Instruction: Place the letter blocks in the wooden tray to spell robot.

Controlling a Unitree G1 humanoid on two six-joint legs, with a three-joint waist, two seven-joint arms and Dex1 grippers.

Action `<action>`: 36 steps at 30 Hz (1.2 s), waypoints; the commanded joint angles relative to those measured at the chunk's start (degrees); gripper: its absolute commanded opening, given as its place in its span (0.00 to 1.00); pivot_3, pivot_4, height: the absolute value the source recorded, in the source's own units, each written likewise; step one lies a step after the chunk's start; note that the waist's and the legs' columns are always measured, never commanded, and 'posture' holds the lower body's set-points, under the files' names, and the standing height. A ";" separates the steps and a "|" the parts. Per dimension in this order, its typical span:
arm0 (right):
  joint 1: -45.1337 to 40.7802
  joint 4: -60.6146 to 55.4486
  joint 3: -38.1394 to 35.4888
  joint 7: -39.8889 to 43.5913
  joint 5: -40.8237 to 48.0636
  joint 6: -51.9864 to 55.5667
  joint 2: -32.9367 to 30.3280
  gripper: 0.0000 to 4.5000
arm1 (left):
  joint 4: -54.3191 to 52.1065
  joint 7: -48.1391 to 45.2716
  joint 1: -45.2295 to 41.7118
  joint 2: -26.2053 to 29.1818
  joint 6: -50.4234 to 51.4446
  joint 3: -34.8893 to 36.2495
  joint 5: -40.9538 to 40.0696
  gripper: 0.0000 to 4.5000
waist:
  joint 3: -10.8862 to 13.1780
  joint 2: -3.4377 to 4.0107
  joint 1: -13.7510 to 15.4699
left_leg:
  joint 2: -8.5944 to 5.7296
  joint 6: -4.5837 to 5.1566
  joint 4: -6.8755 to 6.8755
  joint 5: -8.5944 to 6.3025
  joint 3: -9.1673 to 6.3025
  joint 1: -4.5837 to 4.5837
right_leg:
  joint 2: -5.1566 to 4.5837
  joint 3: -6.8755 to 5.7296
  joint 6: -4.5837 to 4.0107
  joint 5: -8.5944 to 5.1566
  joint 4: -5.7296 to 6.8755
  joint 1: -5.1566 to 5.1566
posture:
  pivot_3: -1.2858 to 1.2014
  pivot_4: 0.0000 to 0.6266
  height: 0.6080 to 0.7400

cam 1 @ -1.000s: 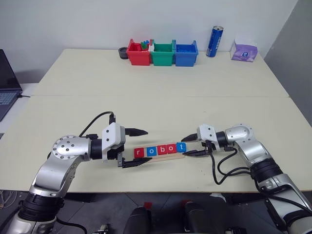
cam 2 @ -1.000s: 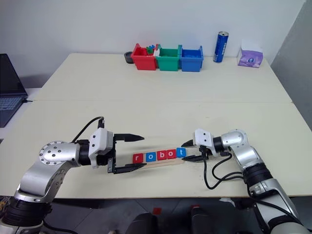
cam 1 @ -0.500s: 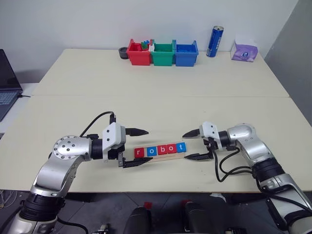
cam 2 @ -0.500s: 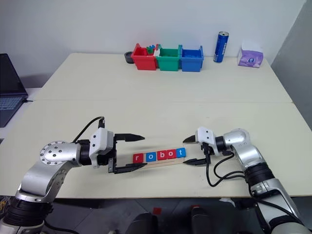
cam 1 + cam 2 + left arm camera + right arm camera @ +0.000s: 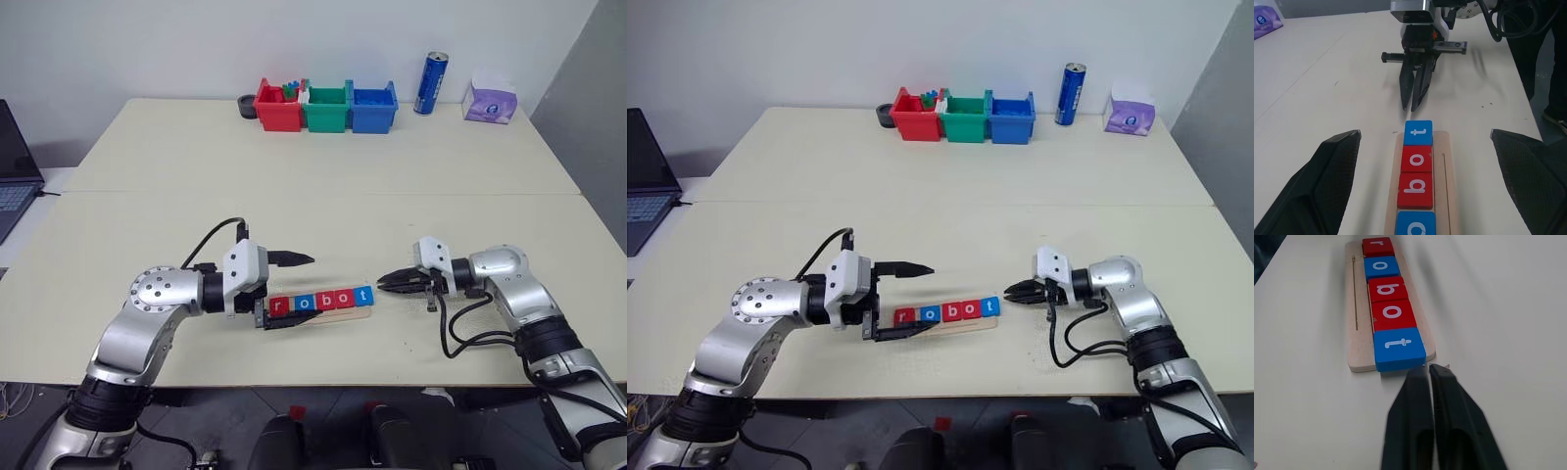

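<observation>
Five red and blue letter blocks [image 5: 321, 300] lie in a row in the wooden tray [image 5: 338, 313] near the table's front edge and read r, o, b, o, t. My left gripper [image 5: 302, 292] is open, and its fingers [image 5: 1327, 181] straddle the tray's r end with a gap on each side. My right gripper [image 5: 384, 284] is shut on nothing. Its tips sit just off the tray's right end, a little short of the blue t block [image 5: 1399, 347], pointing at it. The left wrist view shows the right gripper [image 5: 1411, 105] beyond the t block [image 5: 1418, 132].
At the back of the table stand a red bin [image 5: 279, 106], a green bin [image 5: 327, 108] and a blue bin [image 5: 374, 108]. A blue can [image 5: 432, 83] and a purple tissue pack [image 5: 490, 101] are to their right. A laptop [image 5: 15, 166] is at the far left.
My right gripper was open around the tray's t end and has now shut just off that end. The left gripper stays open at the r end. The blocks have not moved.
</observation>
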 commanded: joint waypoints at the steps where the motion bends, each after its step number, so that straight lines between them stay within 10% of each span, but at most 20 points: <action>1: 0.11 -0.19 0.02 -0.45 -0.36 -1.78 0.43 0.01 | -0.51 0.15 -0.10 -0.27 -1.41 0.13 0.12 1.00 | 0.00 0.00 0.01 | 0.01 0.00 0.00 0.00 0.00 0.00 | 0.00 0.00 0.00 0.00 0.00 0.00 | 0.52 0.24 1.00; 36: -1.10 1.21 2.09 -1.25 -2.14 -3.45 4.36 0.01 | 0.14 0.44 0.54 1.60 -2.29 1.48 0.02 1.00 | 0.00 0.00 -0.01 | 0.01 0.00 0.01 0.00 -0.02 0.00 | -0.01 0.00 0.00 0.00 0.01 0.00 | 0.52 0.24 1.00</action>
